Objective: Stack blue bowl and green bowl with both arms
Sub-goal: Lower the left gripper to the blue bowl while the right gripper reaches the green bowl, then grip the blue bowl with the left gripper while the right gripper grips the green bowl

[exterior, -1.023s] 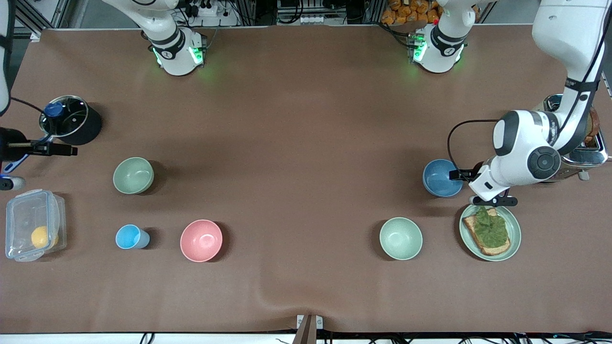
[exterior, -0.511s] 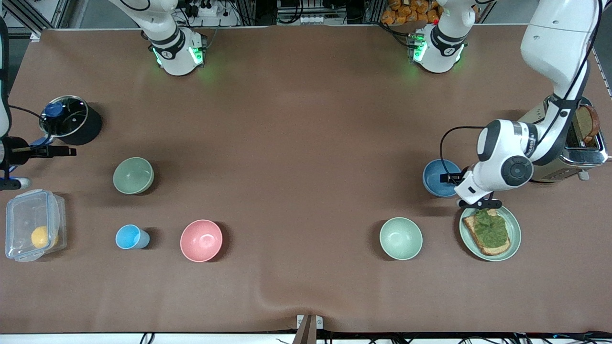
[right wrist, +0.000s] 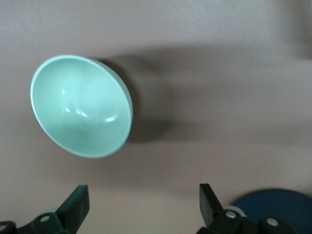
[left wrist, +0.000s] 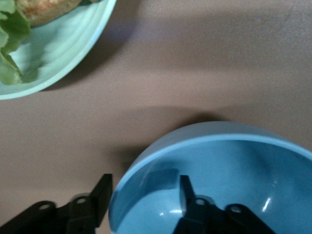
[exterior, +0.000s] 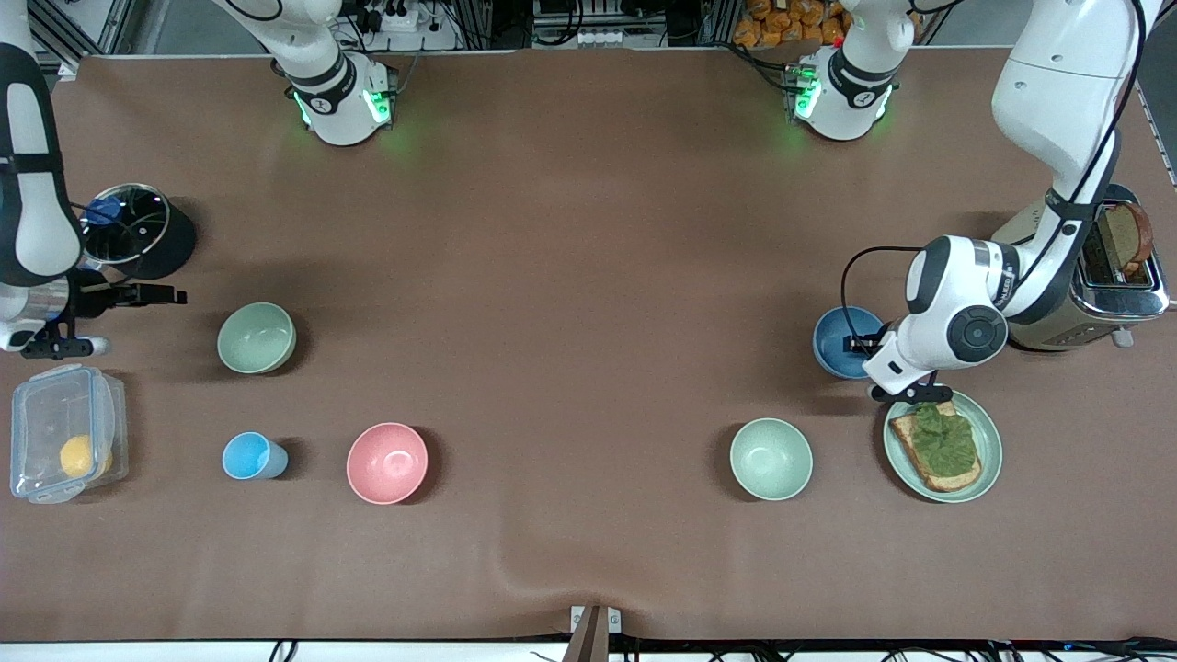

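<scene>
Two grippers work: the left gripper (left wrist: 142, 197) straddles the blue bowl's (exterior: 839, 341) rim beside the plate (exterior: 988, 441), fingers not yet clamped. Right gripper (right wrist: 142, 204), fingers spread, hovers near the green bowl (exterior: 256, 337). No writing is readable.

Smooth satin-finish blue bowl (left wrist: 229, 180) and green bowl (right wrist: 80, 105) on matt brown table covering (exterior: 570, 303).

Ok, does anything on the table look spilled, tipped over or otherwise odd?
Nothing spilled or tipped. No oddity: the brown table cover lies flat near its front-camera edge. All the bowls and the light-blue cup sit upright.
</scene>
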`<state>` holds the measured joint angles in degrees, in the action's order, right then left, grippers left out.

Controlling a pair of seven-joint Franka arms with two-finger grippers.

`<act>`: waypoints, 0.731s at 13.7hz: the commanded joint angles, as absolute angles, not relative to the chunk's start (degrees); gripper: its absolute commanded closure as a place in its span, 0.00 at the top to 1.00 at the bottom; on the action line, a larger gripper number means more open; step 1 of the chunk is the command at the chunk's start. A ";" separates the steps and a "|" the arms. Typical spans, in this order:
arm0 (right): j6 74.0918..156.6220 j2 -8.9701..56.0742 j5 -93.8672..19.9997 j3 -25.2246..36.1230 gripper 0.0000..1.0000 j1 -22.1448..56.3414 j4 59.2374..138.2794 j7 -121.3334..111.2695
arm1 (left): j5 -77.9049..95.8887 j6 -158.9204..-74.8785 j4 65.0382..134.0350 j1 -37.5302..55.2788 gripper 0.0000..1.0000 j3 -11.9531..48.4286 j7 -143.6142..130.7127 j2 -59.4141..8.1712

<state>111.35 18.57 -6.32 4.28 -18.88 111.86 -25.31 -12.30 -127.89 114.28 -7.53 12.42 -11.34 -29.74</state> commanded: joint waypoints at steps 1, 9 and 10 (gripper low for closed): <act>120.11 18.00 -8.26 3.60 1.00 -19.07 116.28 -25.40 | -13.97 -128.14 114.08 -7.73 0.05 12.66 -12.74 -29.53; 130.85 24.16 -13.27 3.52 0.69 -16.52 119.44 -24.96 | -13.10 -125.44 112.33 -8.87 0.00 12.57 -12.04 -26.64; 130.96 24.52 -13.27 3.52 0.52 -16.35 119.44 -24.96 | -13.01 -122.29 110.67 -9.66 0.00 12.92 -11.69 -25.76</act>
<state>129.12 23.43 -12.03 3.46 -16.51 118.82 -25.09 -12.30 -126.77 112.57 -8.09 12.44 -11.34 -28.31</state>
